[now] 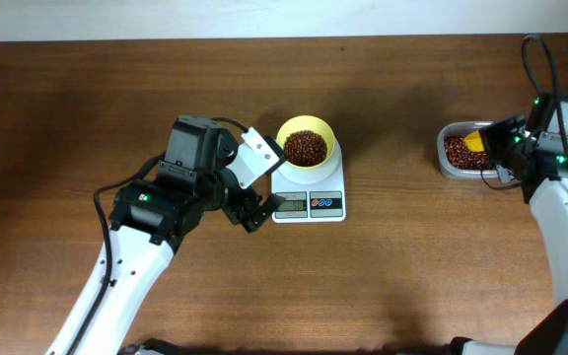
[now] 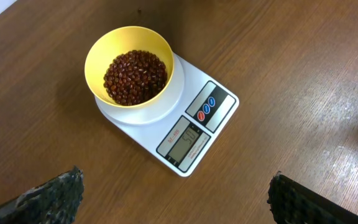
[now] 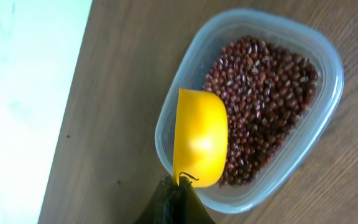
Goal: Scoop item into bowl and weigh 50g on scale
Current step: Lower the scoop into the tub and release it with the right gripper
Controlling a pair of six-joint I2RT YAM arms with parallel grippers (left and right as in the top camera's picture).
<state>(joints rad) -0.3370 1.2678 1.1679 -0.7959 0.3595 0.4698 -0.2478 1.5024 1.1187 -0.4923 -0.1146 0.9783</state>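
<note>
The pale yellow bowl point(image 1: 306, 146) point(image 2: 129, 68) stands on the white scale point(image 1: 309, 202) point(image 2: 219, 112) and holds a heap of dark red-brown beans point(image 2: 135, 76). My left gripper point(image 1: 257, 187) point(image 2: 174, 180) is open just left of the scale, with bare table between its fingers. At the right, my right gripper point(image 1: 501, 148) point(image 3: 180, 185) is shut on the handle of a bright yellow scoop point(image 3: 199, 140) point(image 1: 474, 143). The scoop hangs over the far side of a clear tub point(image 3: 331, 93) point(image 1: 449, 168) filled with more beans point(image 3: 266, 93). No beans show on the scoop.
The scale's grey display point(image 2: 185, 140) and its red and blue buttons point(image 2: 207, 109) face my left gripper. The table's edge point(image 3: 73, 93) runs close beside the tub in the right wrist view. Brown tabletop point(image 1: 392, 276) surrounds everything.
</note>
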